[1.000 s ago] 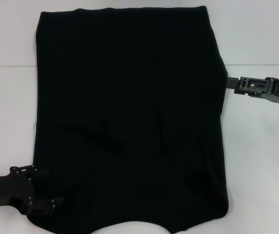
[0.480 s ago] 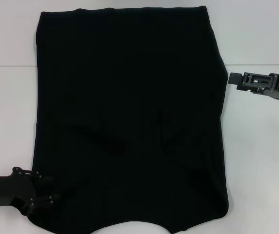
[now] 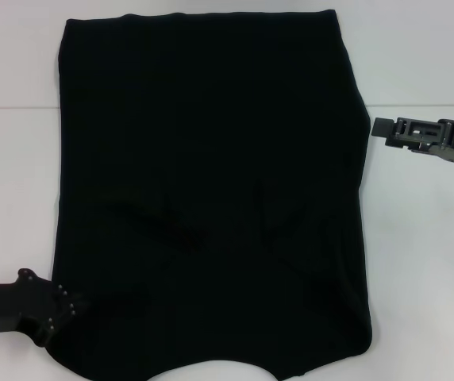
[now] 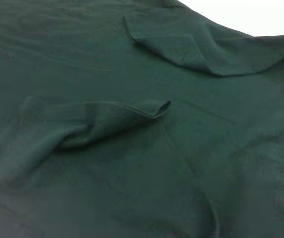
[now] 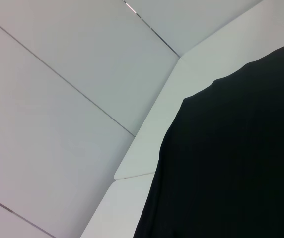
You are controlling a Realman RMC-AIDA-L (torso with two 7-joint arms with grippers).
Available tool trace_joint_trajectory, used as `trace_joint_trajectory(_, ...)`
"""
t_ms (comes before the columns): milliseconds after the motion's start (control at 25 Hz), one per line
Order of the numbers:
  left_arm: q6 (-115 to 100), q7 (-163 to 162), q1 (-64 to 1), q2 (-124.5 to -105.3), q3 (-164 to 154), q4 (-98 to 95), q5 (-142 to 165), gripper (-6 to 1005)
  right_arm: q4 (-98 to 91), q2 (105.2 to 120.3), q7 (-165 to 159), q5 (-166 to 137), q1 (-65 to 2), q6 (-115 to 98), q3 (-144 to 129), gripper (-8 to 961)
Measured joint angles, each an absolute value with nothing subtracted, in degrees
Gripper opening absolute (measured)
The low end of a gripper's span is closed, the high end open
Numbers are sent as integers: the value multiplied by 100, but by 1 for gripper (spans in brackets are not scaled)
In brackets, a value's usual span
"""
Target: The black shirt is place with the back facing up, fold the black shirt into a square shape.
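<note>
One black shirt (image 3: 211,190) lies spread on the white table (image 3: 425,262), covering most of its middle, from near the far edge down to the near edge, where the cloth runs out of the head view. No print shows on the upper face. Two grippers are in sight, one at each side. The left gripper (image 3: 48,311) sits at the shirt's near left corner, touching the cloth edge; its jaws are nearly shut and still closing. The right gripper (image 3: 379,127) hangs just beside the shirt's right edge, apart from the cloth, and the state of its jaws cannot be told. Bare table lies open along both side edges. The left wrist view shows a raised crease (image 4: 117,116) in the cloth.
</note>
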State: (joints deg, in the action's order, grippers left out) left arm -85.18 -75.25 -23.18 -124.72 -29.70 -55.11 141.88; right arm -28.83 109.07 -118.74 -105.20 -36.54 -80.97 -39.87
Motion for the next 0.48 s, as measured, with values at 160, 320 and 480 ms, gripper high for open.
trace_joint_trajectory(160, -8579, -7530, -2267, -12463, -2666, -5511, 14042, 96, -2883, 10908, -11874, -10531, -3644, -8105, -4020, 651)
trace_joint_trajectory(320, -8685, -7462, -2143, -12447, -2249, -5491, 13822, 48, -2880, 10912, -11868, -10553, -3607, -8171, -4050, 650)
trace_joint_trajectory(480, -8754, -7333, -2003, -12451, -1909, -5448, 13747, 38, -2875, 10907, -11830, -10556, -3526, -8361, -4059, 648)
